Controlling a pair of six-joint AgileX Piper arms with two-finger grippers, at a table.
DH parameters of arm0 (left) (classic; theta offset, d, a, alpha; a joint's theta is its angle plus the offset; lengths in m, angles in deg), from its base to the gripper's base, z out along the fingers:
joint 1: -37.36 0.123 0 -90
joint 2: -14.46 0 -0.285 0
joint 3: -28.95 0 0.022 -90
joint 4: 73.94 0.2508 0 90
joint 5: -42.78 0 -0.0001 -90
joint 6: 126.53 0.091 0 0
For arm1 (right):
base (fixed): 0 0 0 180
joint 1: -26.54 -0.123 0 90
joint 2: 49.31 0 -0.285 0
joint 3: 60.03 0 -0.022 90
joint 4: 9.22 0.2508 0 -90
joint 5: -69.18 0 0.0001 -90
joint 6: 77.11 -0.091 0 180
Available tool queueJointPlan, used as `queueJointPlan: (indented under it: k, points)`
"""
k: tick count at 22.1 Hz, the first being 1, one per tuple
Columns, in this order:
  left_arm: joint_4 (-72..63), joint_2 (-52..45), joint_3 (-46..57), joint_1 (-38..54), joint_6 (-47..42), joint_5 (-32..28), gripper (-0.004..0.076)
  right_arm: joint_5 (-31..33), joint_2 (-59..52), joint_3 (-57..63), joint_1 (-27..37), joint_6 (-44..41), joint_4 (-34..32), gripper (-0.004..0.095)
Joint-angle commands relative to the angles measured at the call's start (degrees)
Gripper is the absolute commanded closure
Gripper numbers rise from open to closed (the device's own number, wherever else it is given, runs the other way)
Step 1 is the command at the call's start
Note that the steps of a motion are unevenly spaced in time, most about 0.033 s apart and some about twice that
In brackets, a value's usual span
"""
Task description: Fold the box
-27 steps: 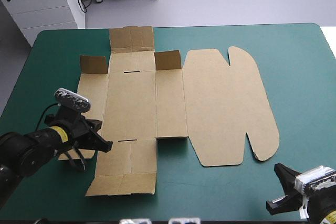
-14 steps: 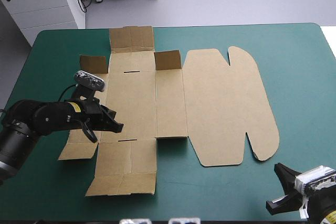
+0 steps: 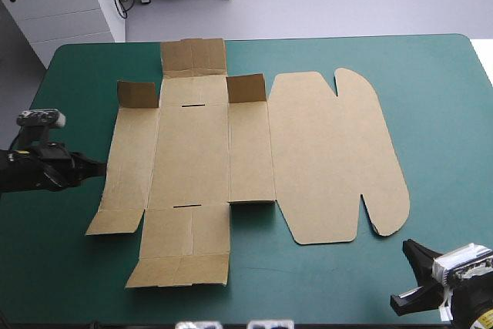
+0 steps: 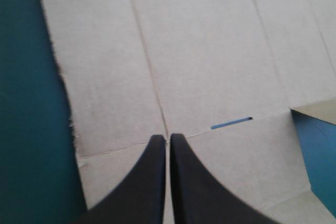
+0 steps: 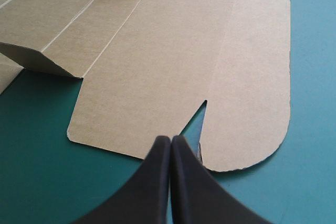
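Observation:
The brown box (image 3: 192,152) lies as a flat cut sheet in the middle of the teal-green cover, its rounded lid (image 3: 339,152) toward the right. Two small corner flaps (image 3: 246,88) and the far flap (image 3: 192,55) stand partly raised. My left gripper (image 3: 98,166) is shut at the sheet's left edge. In the left wrist view its shut tips (image 4: 167,139) point along a crease of the box (image 4: 210,51), beside a slot (image 4: 231,124). My right gripper (image 3: 408,275) stays shut near the table's front right corner, its tips (image 5: 170,140) just short of the lid's notch (image 5: 202,111).
A white cabinet (image 3: 69,5) stands beyond the table's far left corner. Bare teal-green cover (image 3: 439,98) runs along the right side and in front of the sheet.
My left gripper, which reached over the box's left panel just before, has drawn back left to the sheet's edge. The box and the right arm have not moved.

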Motion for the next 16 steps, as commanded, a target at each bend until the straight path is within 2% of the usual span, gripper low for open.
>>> queueJointPlan:
  k: [1, 9, 11, 16]
  points:
    - [-4.15, 1.22, -1.72, 5.01, 0.2, -1.22, 0.0704, -4.2, 0.7, -1.37, -0.01, 0.39, 0.06, 0.0927]
    - [5.75, 10.31, -1.72, 5.51, 0.73, -5.0, 0.0704, -4.2, 0.7, -1.37, -0.01, 0.39, 0.06, 0.0927]
    - [9.88, 12.7, -1.72, 5.51, -0.07, -4.41, 0.071, -4.2, 0.7, -1.37, -0.01, 0.39, 0.06, 0.0927]
    - [3.71, 15.9, -1.72, 5.39, 0.06, -6.75, 0.0711, -4.2, 0.7, -1.37, -0.01, 0.39, 0.06, 0.0927]
